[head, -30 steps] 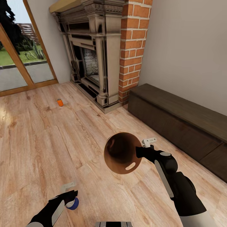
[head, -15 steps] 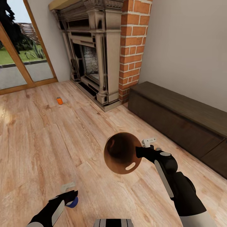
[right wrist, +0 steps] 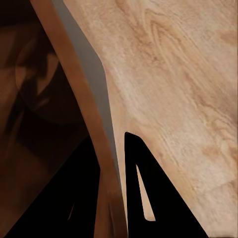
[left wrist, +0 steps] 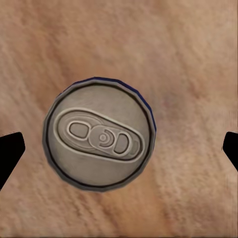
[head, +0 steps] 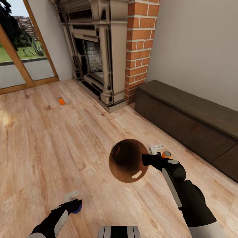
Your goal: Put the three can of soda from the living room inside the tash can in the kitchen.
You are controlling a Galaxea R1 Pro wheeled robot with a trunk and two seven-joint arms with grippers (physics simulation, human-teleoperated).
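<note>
In the head view the right hand point(head: 149, 158) carries the tash can point(head: 128, 160) by its rim, with orange cans point(head: 61, 101) on the floor. In the left wrist view the blue can point(left wrist: 99, 134) stands left of centre between wide-spread fingers point(left wrist: 10, 151) — the left hand should descend straight. In the right wrist view the fingers point(right wrist: 141, 183) pinch the rim.

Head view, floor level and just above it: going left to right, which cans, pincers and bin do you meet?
Far orange can → left pincer over the blue can → trash can, held off the floor → right pincer on its rim → second orange can.
</note>
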